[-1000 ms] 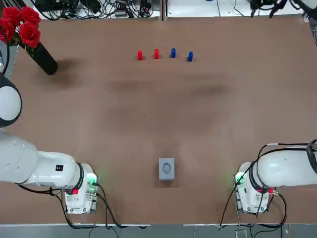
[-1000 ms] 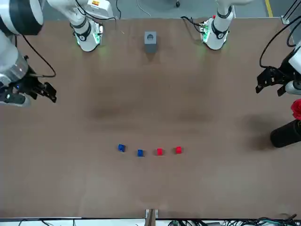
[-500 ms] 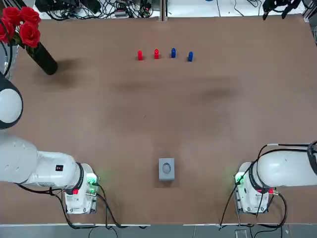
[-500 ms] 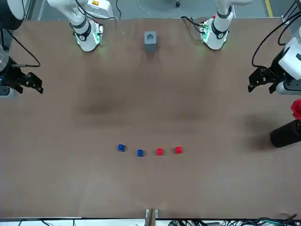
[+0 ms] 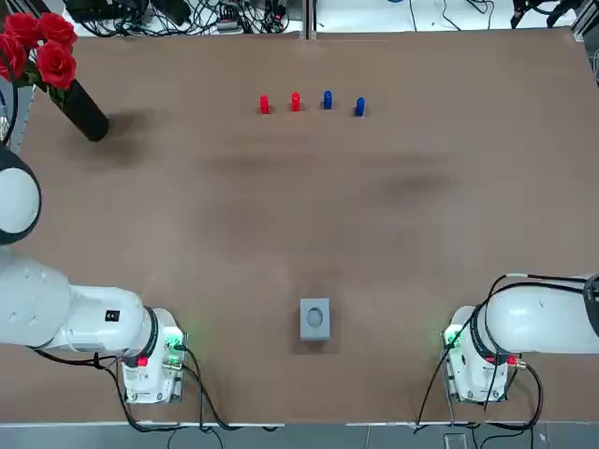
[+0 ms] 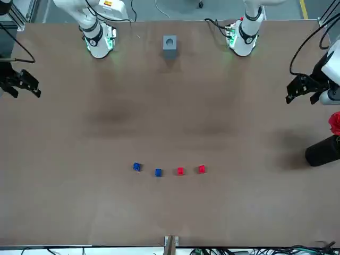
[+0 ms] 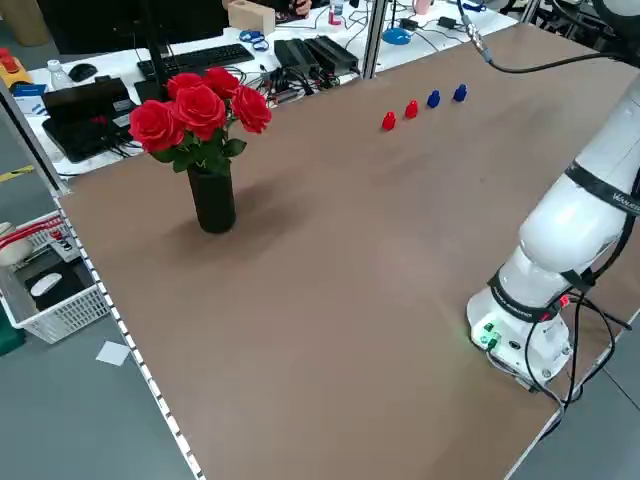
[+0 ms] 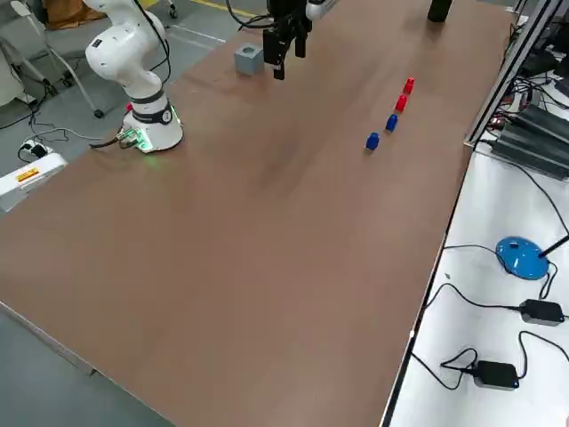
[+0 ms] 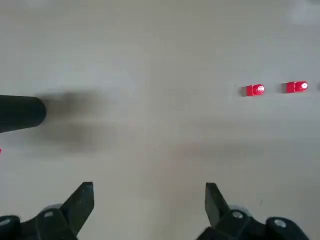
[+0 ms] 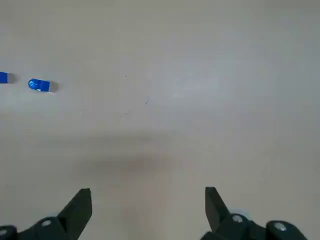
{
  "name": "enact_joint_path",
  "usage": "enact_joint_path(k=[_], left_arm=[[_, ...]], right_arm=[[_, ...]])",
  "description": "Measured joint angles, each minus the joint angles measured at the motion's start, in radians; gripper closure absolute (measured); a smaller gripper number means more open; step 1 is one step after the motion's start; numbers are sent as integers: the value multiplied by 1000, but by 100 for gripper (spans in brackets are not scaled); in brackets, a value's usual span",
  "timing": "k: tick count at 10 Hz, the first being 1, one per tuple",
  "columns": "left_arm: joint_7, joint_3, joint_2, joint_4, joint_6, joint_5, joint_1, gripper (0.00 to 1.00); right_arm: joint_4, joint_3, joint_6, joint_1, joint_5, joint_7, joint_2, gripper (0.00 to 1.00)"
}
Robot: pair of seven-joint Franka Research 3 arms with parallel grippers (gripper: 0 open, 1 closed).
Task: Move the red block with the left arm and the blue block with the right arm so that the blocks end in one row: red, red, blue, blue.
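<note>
Top view: four tiny pieces in one row, upper centre: outer small red plastic block, inner small red plastic block, inner small blue plastic block, outer small blue plastic block, the last a touch lower than the others. Reads red, red, blue, blue from left to right, so probably done bar straightening. Black cylindrical vase of red roses upper left, small grey box lower centre. Front view: left gripper at right edge, right gripper at left edge, both well apart from the row in lower centre. Left side view: row at upper right, nothing near it. Right side view: row at upper right, right gripper hanging at top centre, clear of it. Left wrist view: fingers spread wide, nothing between them; both reds at right. Right wrist view: fingers spread wide as well, empty; outer blue at left. Handling guess: light, rigid, smooth plastic, prone to skidding or tipping if nudged. Best pinched low across two opposite side faces, straight down from above.
</note>
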Motion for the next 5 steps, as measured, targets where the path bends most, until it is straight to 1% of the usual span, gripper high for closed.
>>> enact_joint_path(k=[5], left_arm=[[-2, 0, 0, 0, -2, 0, 0, 2]], right_arm=[[0, -10, -2, 0, 6, -10, -8, 0]])
